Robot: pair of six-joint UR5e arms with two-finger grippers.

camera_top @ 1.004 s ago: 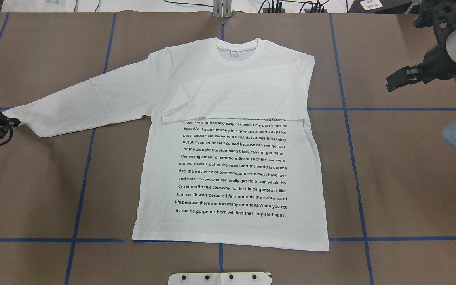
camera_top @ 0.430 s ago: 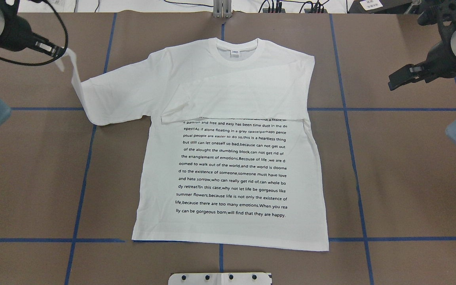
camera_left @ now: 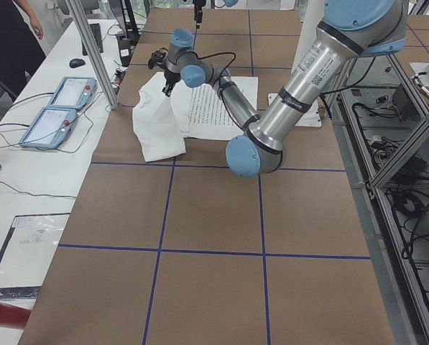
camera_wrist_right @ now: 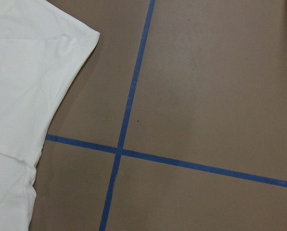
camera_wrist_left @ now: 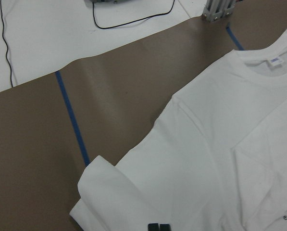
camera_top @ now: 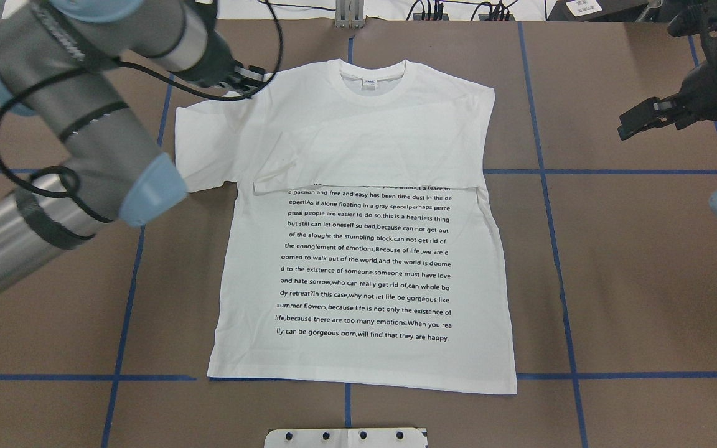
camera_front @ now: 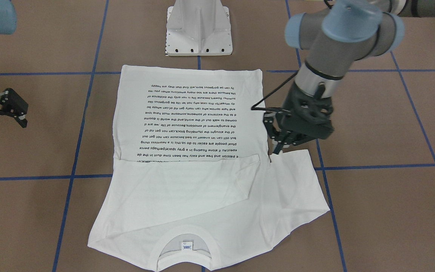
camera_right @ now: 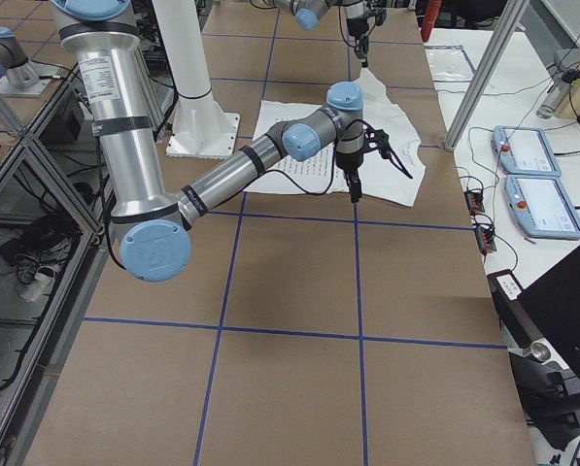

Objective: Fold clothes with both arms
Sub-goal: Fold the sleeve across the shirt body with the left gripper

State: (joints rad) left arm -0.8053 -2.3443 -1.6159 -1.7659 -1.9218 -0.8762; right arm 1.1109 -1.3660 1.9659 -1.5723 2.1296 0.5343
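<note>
The white shirt (camera_top: 365, 267) lies flat on the brown table, black text up, collar (camera_top: 372, 81) at the far side. One sleeve lies folded across the chest (camera_top: 365, 155). My left gripper (camera_top: 253, 74) is shut on the cuff of the other sleeve and holds it high over the shoulder, with the sleeve (camera_top: 200, 149) doubled back on itself. In the front view the left gripper (camera_front: 277, 149) pinches the cuff tip. The left wrist view shows the closed fingertips (camera_wrist_left: 158, 227) over the folded sleeve (camera_wrist_left: 114, 192). My right gripper (camera_top: 635, 123) is open and empty, apart from the shirt, and also shows in the front view (camera_front: 15, 107).
The white pedestal base (camera_front: 198, 30) stands at the table's near edge behind the shirt hem. Blue tape lines (camera_top: 545, 186) cross the brown table cover. Two control pendants (camera_left: 56, 108) lie on a side table, and a person (camera_left: 9, 36) stands beyond it.
My left gripper lifted the sleeve cuff off the table at the left and carried it up and to the right toward the shoulder, doubling the sleeve over. My right gripper drifted slightly to the right.
</note>
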